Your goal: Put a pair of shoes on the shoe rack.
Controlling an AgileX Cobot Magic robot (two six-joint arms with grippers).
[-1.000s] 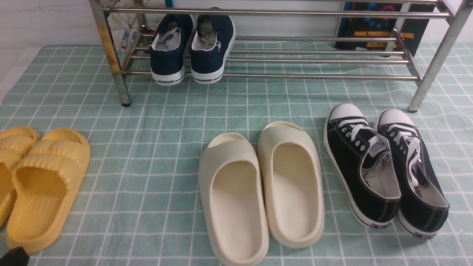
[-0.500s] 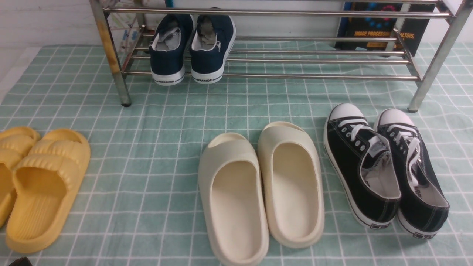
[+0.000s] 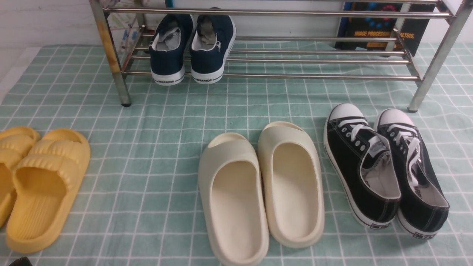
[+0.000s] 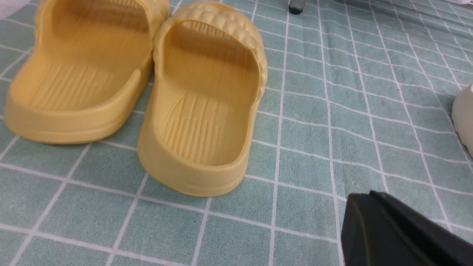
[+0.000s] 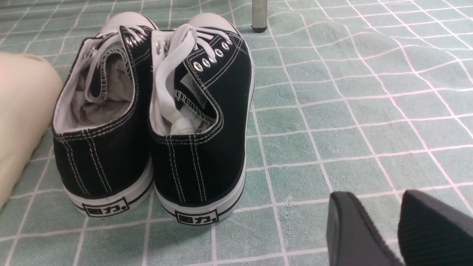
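The pair of shoes, two navy slip-ons with white soles, stands side by side (image 3: 168,51) (image 3: 211,48) on the lower bars of the shoe rack (image 3: 314,77), at its left end, heels towards me. My left gripper (image 4: 364,197) is shut with nothing in it, low over the cloth behind the yellow slides; only its dark tip (image 3: 20,261) shows in the front view. My right gripper (image 5: 375,199) stands open and empty just behind the black sneakers, to their right. It is outside the front view.
On the green checked cloth (image 3: 166,122) lie yellow slides (image 3: 40,184) at the left, cream slides (image 3: 258,188) in the middle and black lace-up sneakers (image 3: 384,170) at the right. A dark book (image 3: 380,29) leans behind the rack. A rack leg (image 5: 259,14) stands beyond the sneakers.
The dark tip of my left gripper has slid down almost out of the front view's lower left corner. The shoes and the rack have not moved.
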